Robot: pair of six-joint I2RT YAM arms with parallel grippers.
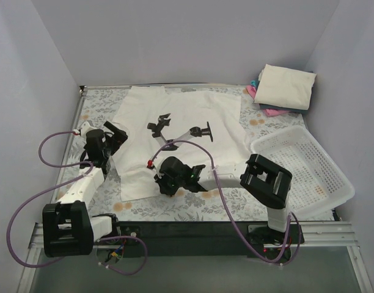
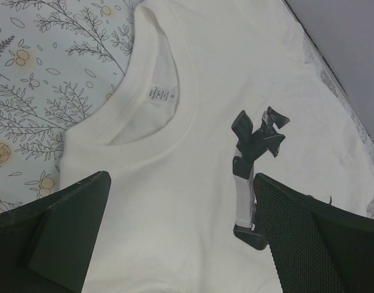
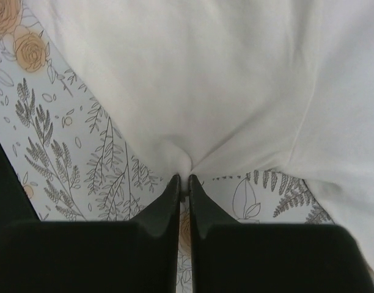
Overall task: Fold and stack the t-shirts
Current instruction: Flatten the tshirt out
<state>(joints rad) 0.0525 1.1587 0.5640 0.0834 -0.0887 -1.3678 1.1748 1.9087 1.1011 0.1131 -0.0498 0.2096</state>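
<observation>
White lattice basket [image 1: 303, 165] beside spread t-shirt [image 1: 187, 110], edge in tight-closed right gripper [image 3: 182, 178]; left gripper [image 2: 181, 177] wide open.

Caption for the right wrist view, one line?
The right hand, shut, pinches the shirt by its edge on the floral cloth.

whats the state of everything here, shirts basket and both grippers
white t-shirt: spread flat on the table, print up, not folded
folded shirts: stacked at the far right corner
basket: upright, empty
left gripper: open, over the collar, holding nothing
right gripper: shut on the white t-shirt's near edge
</observation>
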